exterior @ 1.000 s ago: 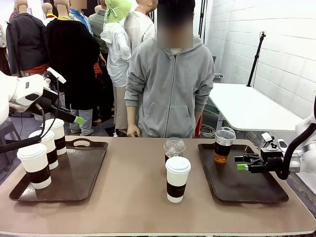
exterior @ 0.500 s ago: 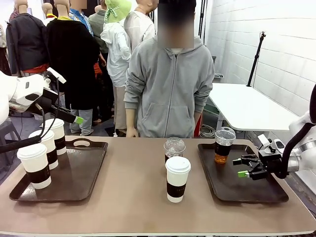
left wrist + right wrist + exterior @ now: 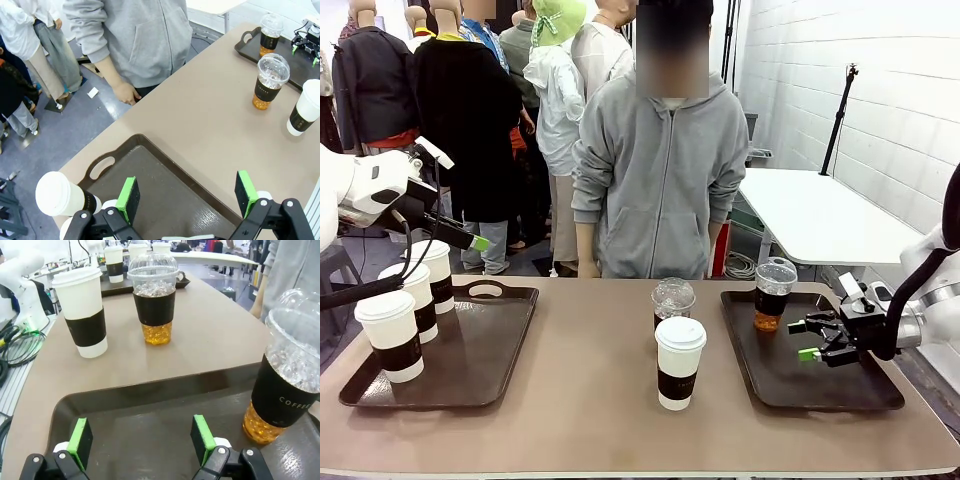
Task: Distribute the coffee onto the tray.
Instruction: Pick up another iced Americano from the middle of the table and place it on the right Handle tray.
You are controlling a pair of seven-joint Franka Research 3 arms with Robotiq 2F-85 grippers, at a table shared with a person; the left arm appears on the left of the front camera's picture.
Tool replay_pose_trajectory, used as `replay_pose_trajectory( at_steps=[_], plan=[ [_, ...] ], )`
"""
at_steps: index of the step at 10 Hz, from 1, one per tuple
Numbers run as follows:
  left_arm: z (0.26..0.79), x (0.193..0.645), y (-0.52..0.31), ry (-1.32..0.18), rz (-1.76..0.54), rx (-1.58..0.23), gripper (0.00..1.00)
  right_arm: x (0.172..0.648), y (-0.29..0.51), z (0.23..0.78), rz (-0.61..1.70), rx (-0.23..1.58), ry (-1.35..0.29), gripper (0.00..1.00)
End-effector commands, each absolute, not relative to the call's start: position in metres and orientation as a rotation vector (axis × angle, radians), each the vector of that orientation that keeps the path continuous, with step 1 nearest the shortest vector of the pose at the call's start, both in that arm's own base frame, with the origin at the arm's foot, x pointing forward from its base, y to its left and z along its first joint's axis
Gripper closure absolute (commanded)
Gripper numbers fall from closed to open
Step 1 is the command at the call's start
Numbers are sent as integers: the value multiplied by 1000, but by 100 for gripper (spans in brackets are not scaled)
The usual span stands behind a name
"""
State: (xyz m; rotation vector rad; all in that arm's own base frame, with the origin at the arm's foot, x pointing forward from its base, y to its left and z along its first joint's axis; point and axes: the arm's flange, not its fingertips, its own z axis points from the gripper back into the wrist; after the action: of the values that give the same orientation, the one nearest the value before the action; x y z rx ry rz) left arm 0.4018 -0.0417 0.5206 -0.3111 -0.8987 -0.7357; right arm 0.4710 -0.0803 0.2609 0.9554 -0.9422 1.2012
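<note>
Desk [image 3: 590, 400]: left tray [image 3: 470, 370] carries three paper cups [image 3: 392, 335], right tray [image 3: 820, 385] one iced cup [image 3: 773, 294]. Fourth paper cup [image 3: 680, 362], second iced cup [image 3: 673, 298] stand mid-desk. Right hand [image 3: 803, 340] open over right tray; left hand [image 3: 187, 196] open above left tray. Grip at sleeve, squeeze lightly, keep upright.

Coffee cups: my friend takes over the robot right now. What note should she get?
Left gripper: open, empty, raised above the left tray.
Right gripper: open, empty, low over the right tray, beside the served clear cup.
Done: three white cups stand on the left tray, and the served clear cup on the right tray.
Left: the loose white cup and the loose clear cup stand on the table between the trays, not yet on a tray.
</note>
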Motion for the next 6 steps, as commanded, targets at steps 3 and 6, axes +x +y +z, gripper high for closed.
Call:
replay_pose_trajectory(
  at_steps=[3, 6],
  plan=[
    [519, 403, -40, -896, -732, -320, 0, 471, -81, 262, 1200, 954, -944, 0],
    [519, 403, -40, -896, -732, -320, 0, 475, -66, 267, 1168, 961, -969, 0]
  ],
)
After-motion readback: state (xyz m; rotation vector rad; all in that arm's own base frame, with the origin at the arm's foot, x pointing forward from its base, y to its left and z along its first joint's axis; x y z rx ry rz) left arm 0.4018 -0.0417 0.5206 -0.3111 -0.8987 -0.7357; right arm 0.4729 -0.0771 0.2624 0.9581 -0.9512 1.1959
